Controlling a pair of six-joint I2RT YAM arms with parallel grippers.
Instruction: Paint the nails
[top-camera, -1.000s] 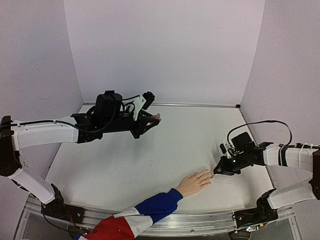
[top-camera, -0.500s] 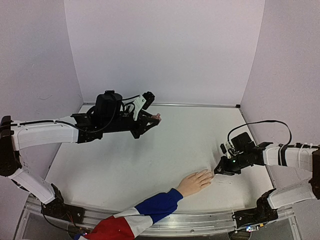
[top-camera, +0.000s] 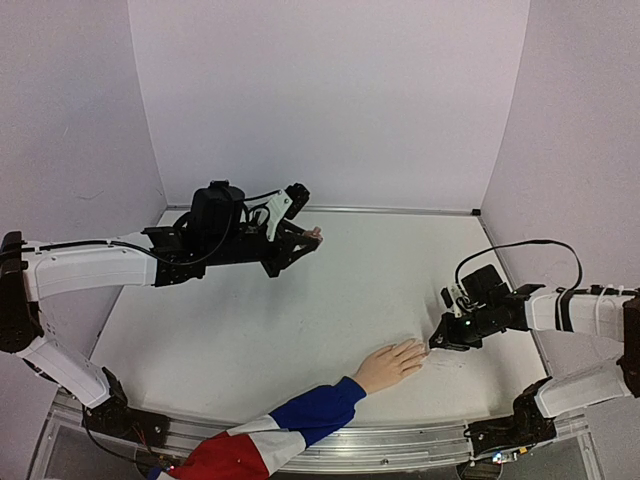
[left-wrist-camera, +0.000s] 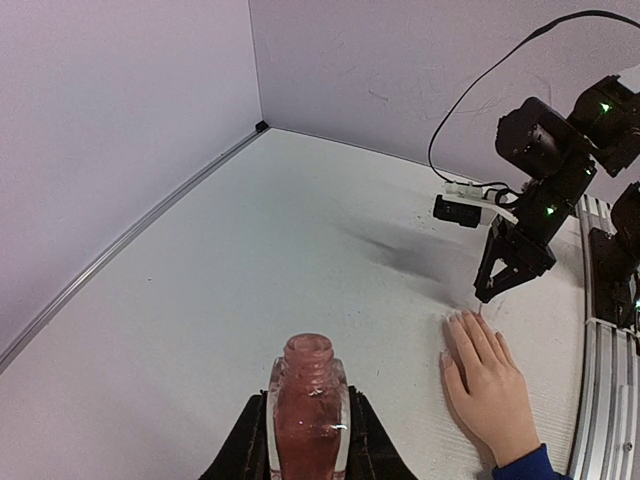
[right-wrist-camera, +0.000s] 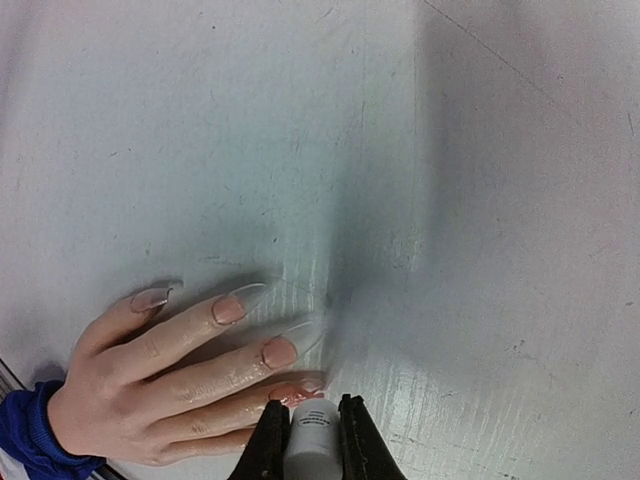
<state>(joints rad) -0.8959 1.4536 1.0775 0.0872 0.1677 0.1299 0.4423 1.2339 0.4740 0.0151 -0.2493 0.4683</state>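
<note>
Pinching white cap (right-wrist-camera: 312, 442), right gripper (right-wrist-camera: 311, 412) near nails (right-wrist-camera: 280, 352)

I see nails (right-wrist-camera: 280, 352): long, pointed, pinkish with clear tips | on pale hand (top-camera: 388, 365) lying flat, palm down, on table (top-camera: 300, 320) near its front edge | fingertips point right | lowest nail looks glossier, redder

Note a white, scuffed surface (top-camera: 330, 300) closed in on three sides by pale lilac walls (top-camera: 330, 100), a metal rail (top-camera: 400, 437) along its near edge, an open-necked bottle (left-wrist-camera: 305, 405) of pinkish-red liquid above its far left part, and a white cap (right-wrist-camera: 313, 440) low over its near right part.
</note>
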